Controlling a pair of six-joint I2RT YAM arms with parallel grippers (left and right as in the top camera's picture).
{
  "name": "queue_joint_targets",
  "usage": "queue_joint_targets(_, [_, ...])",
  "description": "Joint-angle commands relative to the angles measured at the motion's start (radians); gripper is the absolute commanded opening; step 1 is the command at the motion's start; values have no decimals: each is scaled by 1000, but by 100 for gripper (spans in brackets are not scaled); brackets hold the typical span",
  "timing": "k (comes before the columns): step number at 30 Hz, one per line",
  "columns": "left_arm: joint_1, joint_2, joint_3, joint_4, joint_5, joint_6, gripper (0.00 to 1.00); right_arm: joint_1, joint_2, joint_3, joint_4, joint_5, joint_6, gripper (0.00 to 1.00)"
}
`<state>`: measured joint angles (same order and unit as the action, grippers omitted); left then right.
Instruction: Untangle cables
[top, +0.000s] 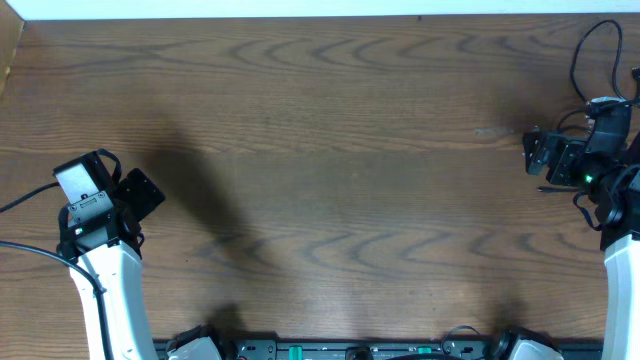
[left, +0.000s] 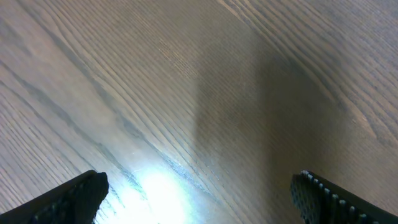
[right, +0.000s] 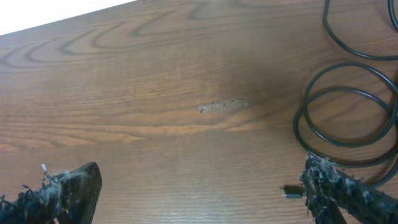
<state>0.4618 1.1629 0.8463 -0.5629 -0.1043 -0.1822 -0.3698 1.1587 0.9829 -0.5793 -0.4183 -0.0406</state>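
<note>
The cables (right: 298, 121) - all I get is thin black cord lying in loose round loops at about 3 o'clock of the right wrist view, with a small plug (right: 289, 191) just beside one of that hand's fingers (right: 339, 190). Overhead, that puts them at about 3 o'clock on the tabletop (top: 330, 150), mostly hidden by the right arm. No knot is visible. I can't tell how many cords there are, since the loops overlap and run out of frame.

The right hand (right: 202, 183) is spread wide with nothing in it, beside the loops. I can't tell whether it touches them. The left hand (left: 199, 186) is at 9 o'clock on the tabletop, also wide open and empty, over bare wood and well apart from the cables.

My read is that no pull is under way. Either the loops are already separated or the job isn't started - the hidden part decides that.
</note>
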Motion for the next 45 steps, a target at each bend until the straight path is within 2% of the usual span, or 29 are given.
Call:
queue_joint_targets(1, [-10,-19,8,-2,-13,13,98,3,0,8,-1,1,-9,99])
queue_joint_targets(7, [-146,-70,-35,-2,-13,13,98,3,0,8,-1,0,-9,99])
queue_joint_targets(13, [-309,-141,-157,-2,-13,13,98,3,0,8,-1,1,-9,99])
queue_joint_targets(20, [-374,-258,-332,22,-16,13,98,3,0,8,-1,0,-9,99])
queue_joint_targets(25, [-374,-367,-399,160,54,2,98,3,0,8,-1,0,-9,99])
queue_joint_targets(33, [-374,-503,-459,394,279,2,98,3,0,8,-1,0,-9,99])
queue_joint_targets(38, [-374,-554,-532,541,299,2,98,3,0,8,-1,1,-9,99])
queue_joint_targets(45, [-375,-664,-741,857,303,2,98,3,0,8,-1,1,-9,99])
